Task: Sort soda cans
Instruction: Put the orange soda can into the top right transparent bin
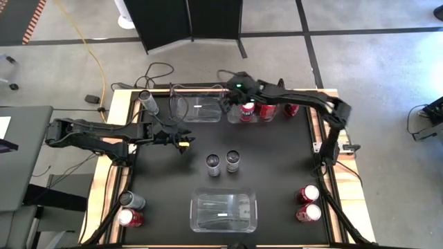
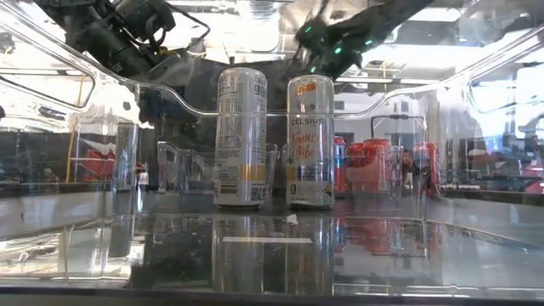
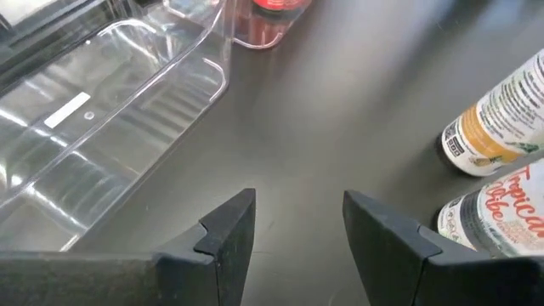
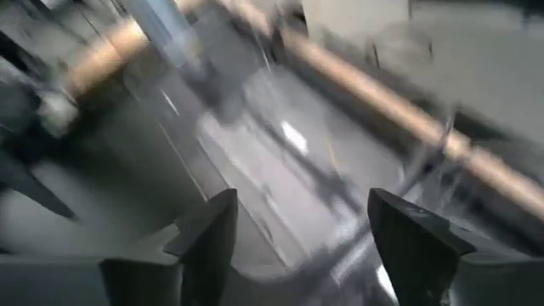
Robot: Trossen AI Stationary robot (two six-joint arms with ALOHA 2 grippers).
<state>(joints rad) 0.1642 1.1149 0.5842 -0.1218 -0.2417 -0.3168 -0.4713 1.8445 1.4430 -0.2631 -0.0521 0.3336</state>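
- Your left gripper hovers over the black mat left of centre, fingers spread with nothing between them; in its wrist view only mat shows in the gap.
- Two silver-grey cans stand upright side by side mid-table, just right of that gripper. The low view shows their labels; the left wrist view cuts both off at the frame edge.
- Your right gripper hangs at the far side, over the gap between the far clear bin and the red cans packed beside it. Its fingers stand apart, holding nothing. That wrist view is smeared; only a clear bin shape and a wooden table edge can be made out.
- How many red cans sit in the far group you cannot tell: the right arm covers part of them.
- One silver can stands upright at the far left corner.
- Near left corner: one silver can and one red can, touching.
- Near right: two red cans, close together.
- The near clear bin holds no cans; the low view looks through its walls, so everything beyond is distorted by reflections.
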